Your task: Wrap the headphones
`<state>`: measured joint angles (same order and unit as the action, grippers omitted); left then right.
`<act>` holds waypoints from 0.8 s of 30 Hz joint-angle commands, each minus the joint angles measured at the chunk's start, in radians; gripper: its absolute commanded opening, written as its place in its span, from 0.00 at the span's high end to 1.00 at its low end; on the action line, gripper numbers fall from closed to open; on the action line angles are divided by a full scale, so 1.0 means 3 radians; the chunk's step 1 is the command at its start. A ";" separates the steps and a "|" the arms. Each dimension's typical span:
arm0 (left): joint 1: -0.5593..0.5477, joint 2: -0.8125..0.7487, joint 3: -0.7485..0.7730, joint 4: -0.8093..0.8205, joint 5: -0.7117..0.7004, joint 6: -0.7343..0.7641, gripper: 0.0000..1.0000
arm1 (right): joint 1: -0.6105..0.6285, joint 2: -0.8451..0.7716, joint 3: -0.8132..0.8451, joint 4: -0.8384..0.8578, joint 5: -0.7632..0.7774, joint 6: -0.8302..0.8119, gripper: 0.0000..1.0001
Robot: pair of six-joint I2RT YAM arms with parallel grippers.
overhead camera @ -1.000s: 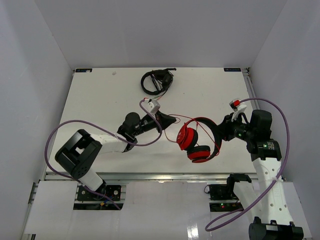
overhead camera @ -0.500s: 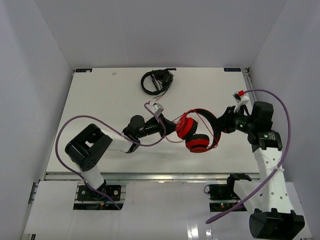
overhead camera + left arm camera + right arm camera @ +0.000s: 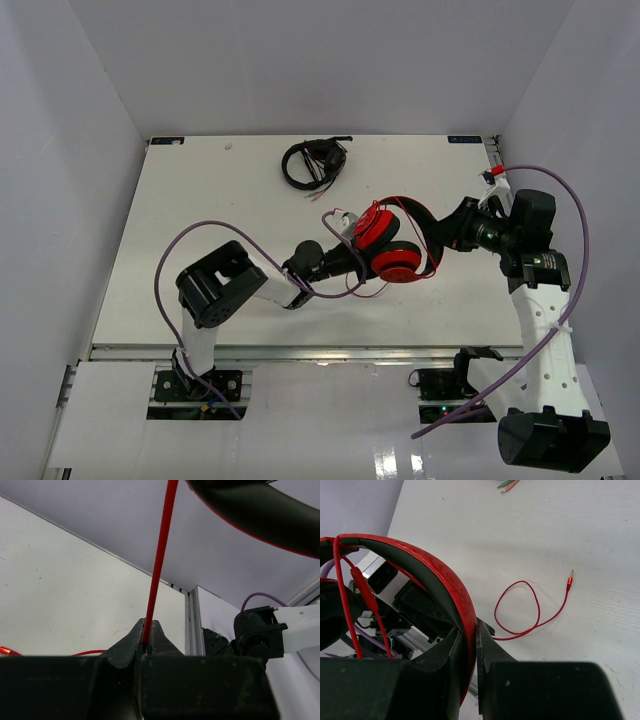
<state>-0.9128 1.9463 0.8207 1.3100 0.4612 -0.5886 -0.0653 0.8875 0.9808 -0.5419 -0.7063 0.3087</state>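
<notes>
The red headphones (image 3: 388, 243) are held above the table's middle right. My right gripper (image 3: 448, 237) is shut on their headband (image 3: 451, 596), red outside and black inside. My left gripper (image 3: 352, 258) sits just left of and under the ear cups, shut on the thin red cable (image 3: 161, 555), which runs taut up from the jaws. In the right wrist view the cable's free end (image 3: 530, 611) hangs looped above the table, ending in a plug (image 3: 569, 582). Cable strands (image 3: 351, 595) cross the headband's inside.
Black headphones (image 3: 312, 162) with a bundled cable lie at the table's far middle; their coloured plugs (image 3: 507, 484) show in the right wrist view. The table's front rail (image 3: 300, 350) runs near the arm bases. White walls surround the table.
My left gripper has moved right, under the ear cups, pulling the cable. My right gripper has lifted and carried the headphones up and toward the table's far side, turning them.
</notes>
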 commanded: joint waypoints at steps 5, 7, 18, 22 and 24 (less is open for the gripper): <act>-0.0194 0.0388 0.0137 0.0173 -0.0141 -0.0129 0.79 | -0.0064 -0.0074 0.0412 0.0635 -0.0279 0.0576 0.92; -0.0202 0.0484 0.0239 0.0174 -0.0203 -0.0140 0.74 | -0.0069 -0.0088 0.0417 0.0642 -0.0299 0.0604 0.92; -0.0234 0.0851 0.0884 -0.0234 -0.0247 -0.0080 0.68 | -0.0110 -0.0137 0.0493 0.0665 -0.0301 0.0746 0.92; -0.0285 0.0923 0.0889 -0.0283 -0.0144 -0.0028 0.68 | -0.0141 -0.0109 0.0542 0.0682 -0.0309 0.0787 0.92; -0.0334 0.0943 0.0883 -0.0362 -0.0116 0.0032 0.68 | -0.0152 -0.0100 0.0561 0.0687 -0.0300 0.0796 0.92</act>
<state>-0.9823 2.2086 1.0733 1.2491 0.3953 -0.6146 -0.0995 0.8593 1.0819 -0.4121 -0.7635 0.4918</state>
